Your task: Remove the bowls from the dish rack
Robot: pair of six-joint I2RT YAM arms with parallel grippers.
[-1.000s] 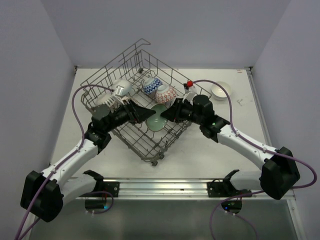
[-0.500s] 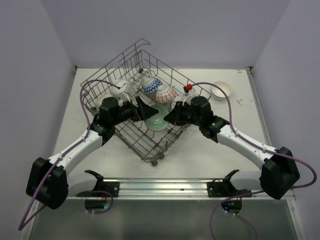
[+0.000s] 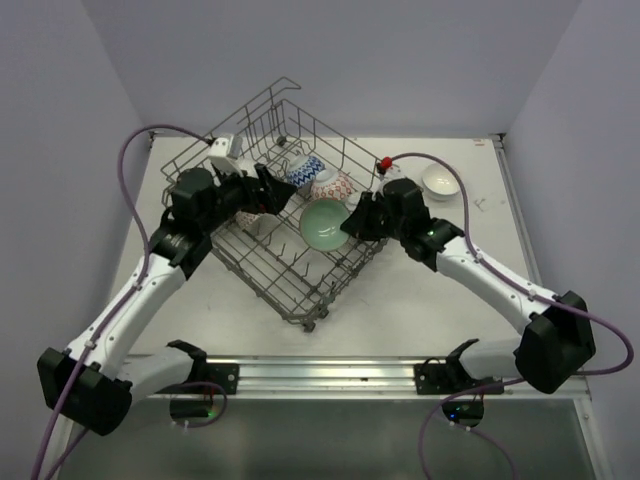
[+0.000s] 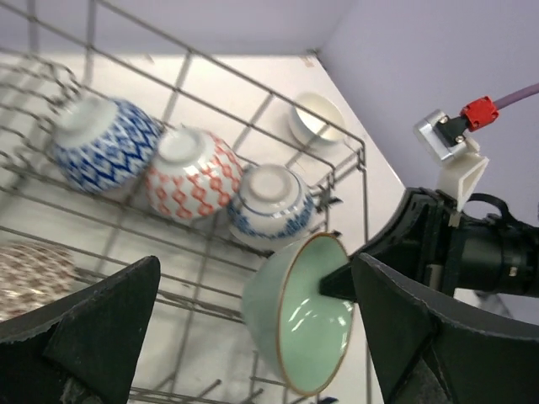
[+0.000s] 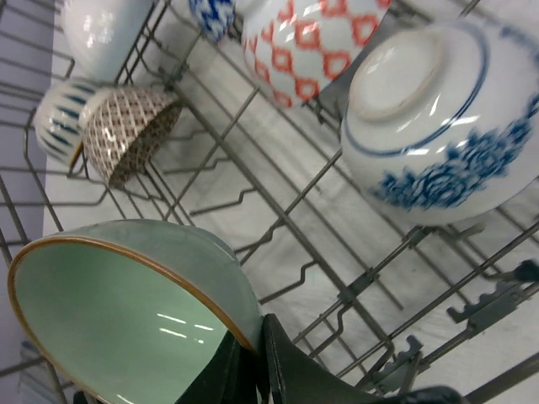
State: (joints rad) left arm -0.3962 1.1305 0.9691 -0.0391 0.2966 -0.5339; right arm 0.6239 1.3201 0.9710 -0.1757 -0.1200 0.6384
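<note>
The rack sits cornerwise on the bench, tipped up toward the far wall. The patterned bowls inside it lie rim-down or on their sides. A blue zigzag bowl, a red bowl and a blue-flowered bowl lie in a row. A brown lattice bowl lies further left.

The green bowl is over the rack's right half, tilted on edge with its hollow facing up and toward the left arm. The right jaws are pinched on its rim, one finger inside and one outside. The left jaws stand wide with nothing between them, above the rack.

This looks like the lift-out step. The green bowl seems free of the tines but not yet past the rack's side. The next move calls for raising it over the right wall without catching a wire or knocking the flowered bowl just beside it. Then it wants setting down on the open bench.

The room is plain pale lilac walls. The bench is matte white. A white bowl rests on it, right of the rack.
</note>
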